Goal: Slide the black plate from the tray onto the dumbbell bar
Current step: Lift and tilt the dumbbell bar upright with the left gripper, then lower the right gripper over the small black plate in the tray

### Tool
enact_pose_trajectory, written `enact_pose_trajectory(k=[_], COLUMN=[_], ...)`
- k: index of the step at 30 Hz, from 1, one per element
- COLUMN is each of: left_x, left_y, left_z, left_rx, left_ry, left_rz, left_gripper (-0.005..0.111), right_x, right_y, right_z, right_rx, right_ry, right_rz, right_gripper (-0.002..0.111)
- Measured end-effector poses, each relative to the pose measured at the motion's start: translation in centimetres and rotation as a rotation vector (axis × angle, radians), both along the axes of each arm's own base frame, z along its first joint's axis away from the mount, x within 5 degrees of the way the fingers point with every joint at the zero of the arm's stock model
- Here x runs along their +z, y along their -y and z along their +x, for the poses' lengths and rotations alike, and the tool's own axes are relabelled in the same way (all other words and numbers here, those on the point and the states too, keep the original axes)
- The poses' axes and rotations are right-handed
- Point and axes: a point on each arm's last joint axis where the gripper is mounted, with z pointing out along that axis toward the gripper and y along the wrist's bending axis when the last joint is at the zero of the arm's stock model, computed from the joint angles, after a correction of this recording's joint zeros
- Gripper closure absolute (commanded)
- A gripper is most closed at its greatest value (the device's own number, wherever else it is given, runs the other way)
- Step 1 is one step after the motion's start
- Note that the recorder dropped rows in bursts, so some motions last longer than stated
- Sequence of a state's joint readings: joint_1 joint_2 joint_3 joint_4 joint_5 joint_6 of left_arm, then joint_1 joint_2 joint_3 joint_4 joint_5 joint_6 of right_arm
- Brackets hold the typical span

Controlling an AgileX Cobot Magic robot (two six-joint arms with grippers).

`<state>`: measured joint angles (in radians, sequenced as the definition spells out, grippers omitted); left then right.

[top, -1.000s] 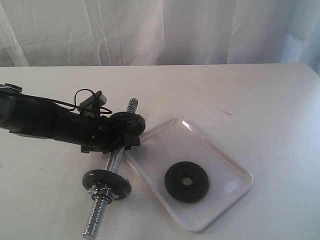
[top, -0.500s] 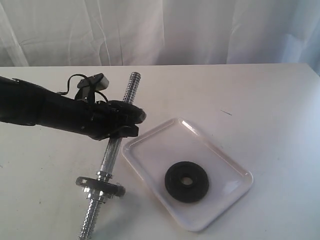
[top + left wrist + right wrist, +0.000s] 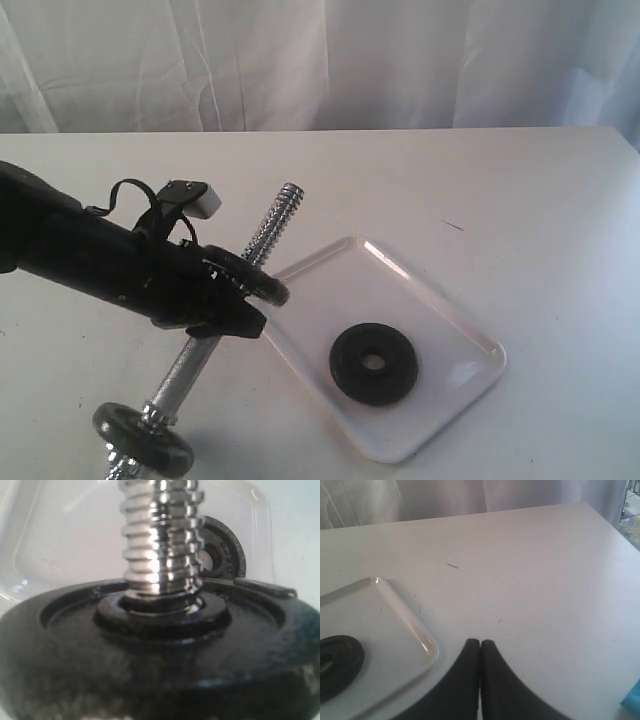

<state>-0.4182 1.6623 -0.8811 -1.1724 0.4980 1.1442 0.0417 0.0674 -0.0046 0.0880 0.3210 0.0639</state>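
left hand (image 3: 248,290) clamps the tilted dumbbell bar (image 3: 269,226); its weighted low end may swing it off the black plate (image 3: 346,366).

The left arm (image 3: 90,255) reaches in from the left, the left pincer (image 3: 240,300) clamped on the dumbbell bar (image 3: 265,235); the right pincer (image 3: 480,647) hangs with fingers pressed together.

White matte tabletop (image 3: 500,190) fills the frame; a glossy white rectangular plastic tray (image 3: 400,300) lies on it, lower right of centre.
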Motion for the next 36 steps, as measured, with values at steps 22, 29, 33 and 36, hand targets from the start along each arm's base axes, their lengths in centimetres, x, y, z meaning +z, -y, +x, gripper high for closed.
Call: enact_pose_trajectory(k=[22,29,33,36], left_x=[1.9,1.9,1.9,1.9], left_y=[-0.6,-0.6,-0.7,-0.7], left_z=[-1.5,-1.5,-1.5,-1.5], left_rx=[-0.108,-0.116,-0.119,-0.120], left_ry=[0.103,0.107,0.109,0.109], left_rz=[0.023,0.032,0.035,0.037], left_gripper=[0.107,0.107,0.107,0.107], right_x=[3.6,3.8,3.7,4.7], right_y=[0.5,0.6,0.6,0.4], right_z=[0.4,0.3,0.3,0.2], right_rx=[-0.133,-0.138,-0.144,-0.109], right_ry=[0.351,0.364,0.353,0.375], right_rz=[0.845,0.925,1.006,0.929], right_gripper=[0.108,0.108,0.108,0.108])
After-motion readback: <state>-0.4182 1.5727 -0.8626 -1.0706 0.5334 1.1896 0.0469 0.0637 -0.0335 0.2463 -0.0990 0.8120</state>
